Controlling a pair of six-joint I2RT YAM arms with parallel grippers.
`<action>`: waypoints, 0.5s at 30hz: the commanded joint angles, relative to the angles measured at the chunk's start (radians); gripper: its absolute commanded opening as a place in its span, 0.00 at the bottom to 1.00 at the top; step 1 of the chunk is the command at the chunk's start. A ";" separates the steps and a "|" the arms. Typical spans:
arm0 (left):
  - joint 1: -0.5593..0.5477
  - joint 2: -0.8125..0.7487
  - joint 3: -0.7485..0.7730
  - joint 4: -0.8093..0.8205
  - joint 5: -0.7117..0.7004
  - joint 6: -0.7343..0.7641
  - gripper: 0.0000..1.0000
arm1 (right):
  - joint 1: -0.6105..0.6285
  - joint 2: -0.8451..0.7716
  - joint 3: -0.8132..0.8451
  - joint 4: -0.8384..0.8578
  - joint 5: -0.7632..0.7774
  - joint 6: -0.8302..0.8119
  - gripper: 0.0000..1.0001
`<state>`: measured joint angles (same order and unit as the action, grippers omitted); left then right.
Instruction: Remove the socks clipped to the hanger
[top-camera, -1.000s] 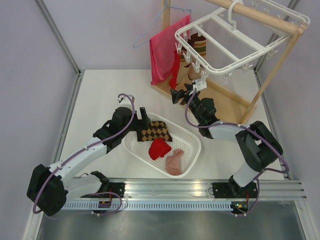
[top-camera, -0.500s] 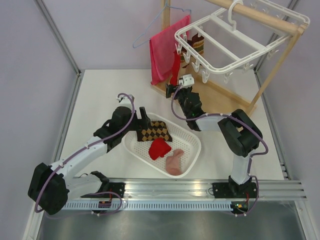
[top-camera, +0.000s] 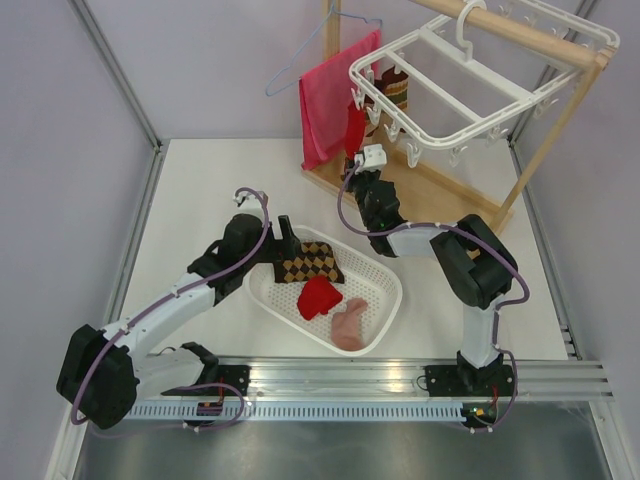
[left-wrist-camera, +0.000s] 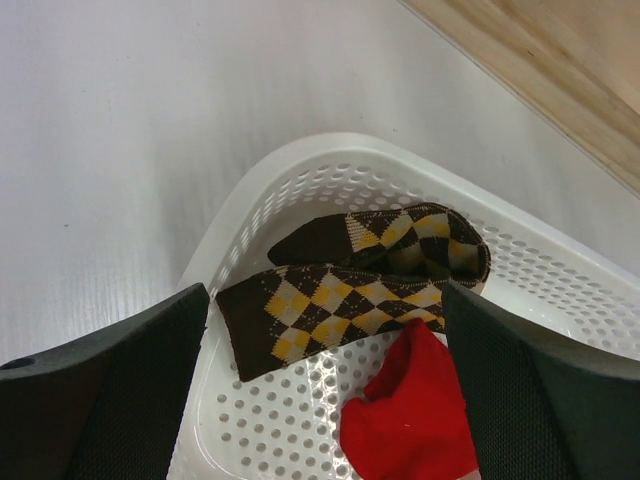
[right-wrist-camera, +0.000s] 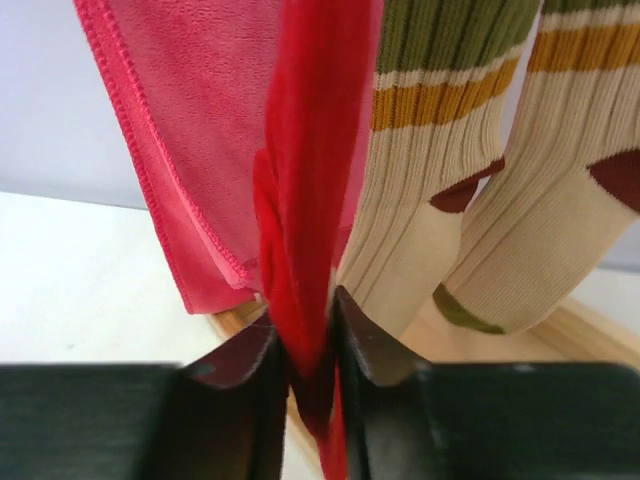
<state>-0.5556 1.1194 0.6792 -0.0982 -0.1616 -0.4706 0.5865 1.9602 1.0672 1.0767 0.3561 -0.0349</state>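
The white hanger (top-camera: 432, 138) hangs from a wooden bar at the back right. A red sock (top-camera: 350, 135) (right-wrist-camera: 315, 200) dangles from one of its clips, and my right gripper (top-camera: 354, 168) (right-wrist-camera: 310, 370) is shut on its lower end. Two striped socks (top-camera: 400, 92) (right-wrist-camera: 440, 150) hang just behind it. My left gripper (top-camera: 285, 235) (left-wrist-camera: 320, 390) stands open over the far-left corner of a white basket (top-camera: 390, 300) (left-wrist-camera: 300, 170), holding nothing. Inside lie argyle socks (top-camera: 312, 262) (left-wrist-camera: 350, 300), a red sock (top-camera: 318, 297) (left-wrist-camera: 410, 420) and a pale pink sock (top-camera: 350, 322).
A red-pink towel (top-camera: 325, 100) (right-wrist-camera: 180, 130) hangs left of the clipped socks, beside a thin wire hanger (top-camera: 300, 70). The wooden stand (top-camera: 450, 200) carries the bar, with its base on the table behind the basket. Grey walls close in the left and right sides.
My right gripper moved to the hanging red sock and closed on its lower end. The left arm and the basket's socks have not moved.
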 joint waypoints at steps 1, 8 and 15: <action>0.006 -0.003 -0.006 0.037 0.020 0.012 1.00 | 0.004 -0.003 0.031 0.039 0.038 0.000 0.24; 0.016 -0.015 -0.010 0.035 0.033 0.010 1.00 | 0.035 -0.093 -0.053 0.012 0.063 -0.003 0.05; 0.016 -0.041 -0.009 0.031 0.074 0.009 1.00 | 0.093 -0.272 -0.235 -0.036 0.113 0.006 0.05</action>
<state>-0.5446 1.1103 0.6704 -0.0986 -0.1299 -0.4706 0.6609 1.7817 0.8848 1.0504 0.4339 -0.0376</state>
